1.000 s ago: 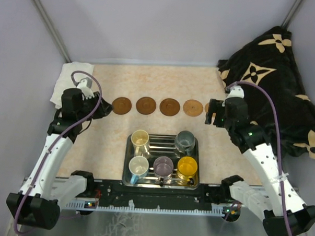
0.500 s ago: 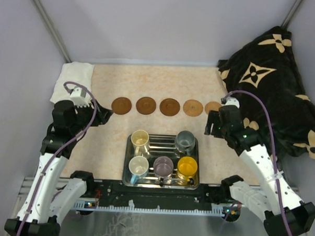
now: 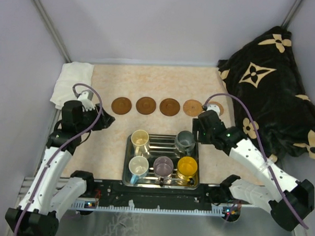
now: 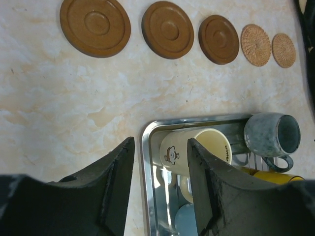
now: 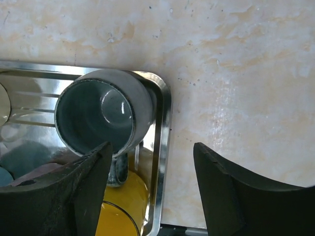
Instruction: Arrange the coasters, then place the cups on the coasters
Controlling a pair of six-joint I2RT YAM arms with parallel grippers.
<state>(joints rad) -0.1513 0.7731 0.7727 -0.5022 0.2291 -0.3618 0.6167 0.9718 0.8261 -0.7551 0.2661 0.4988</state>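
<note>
Five coasters lie in a row: three dark brown ones [image 3: 121,105], [image 3: 146,105], [image 3: 170,106] and two tan ones [image 3: 193,107], [image 3: 215,107]. Near them a steel tray [image 3: 161,144] holds the cups: cream [image 3: 140,138], grey-green [image 3: 185,140], white with a blue handle [image 3: 138,165], mauve [image 3: 163,164] and yellow [image 3: 187,165]. My left gripper [image 4: 161,142] is open and empty above bare table, left of the tray. My right gripper [image 5: 152,146] is open and empty over the tray's right rim [image 5: 165,128], next to the grey-green cup [image 5: 101,115].
A black cloth with cream flowers [image 3: 274,81] is heaped at the right, and a white towel [image 3: 70,80] lies at the far left corner. Grey walls close the table on three sides. Bare tabletop [image 3: 159,81] lies beyond the coasters.
The right arm has swung left from the last tan coaster to the tray's right rim. My left gripper has come slightly nearer.
</note>
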